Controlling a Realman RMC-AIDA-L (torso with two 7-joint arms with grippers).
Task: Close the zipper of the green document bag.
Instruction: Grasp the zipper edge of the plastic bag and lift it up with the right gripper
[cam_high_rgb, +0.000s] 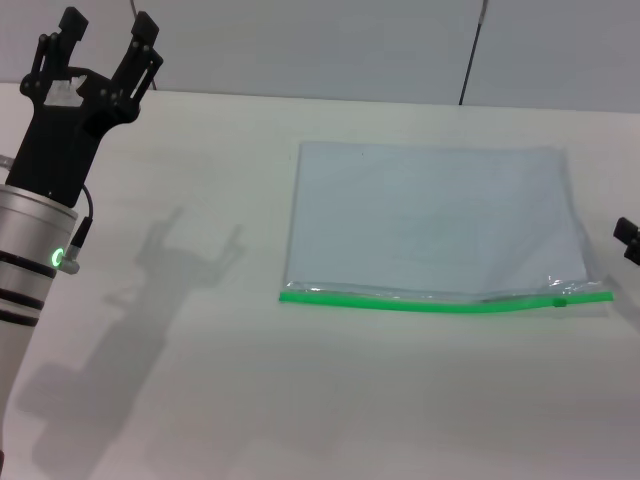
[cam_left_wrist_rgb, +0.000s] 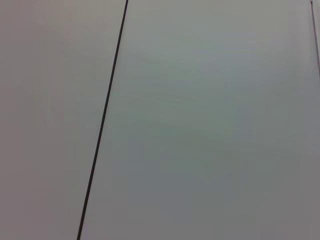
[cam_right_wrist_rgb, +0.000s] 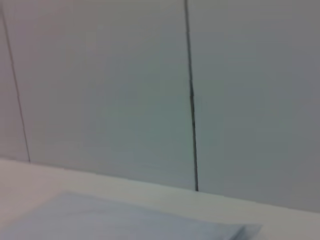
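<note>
The flat translucent plastic document bag (cam_high_rgb: 435, 220), judged light, limp and slippery, is seen lying well right of the raised, spread-fingered left gripper (cam_high_rgb: 105, 50), its tiny green slider (cam_high_rgb: 560, 301) on the bright green zipper strip (cam_high_rgb: 440, 303) judged the hold point, nearest the barely visible right gripper (cam_high_rgb: 628, 240), whose state cannot be told.

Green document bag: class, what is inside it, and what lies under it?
The green document bag looks flat, and through its translucent plastic a pale blue-grey sheet shows inside. It lies on the white table, zipper on the near edge. The tabletop under it is covered.

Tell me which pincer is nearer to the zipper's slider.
The right pincer, at the table's right edge beside the slider. The left pincer is raised far off.
</note>
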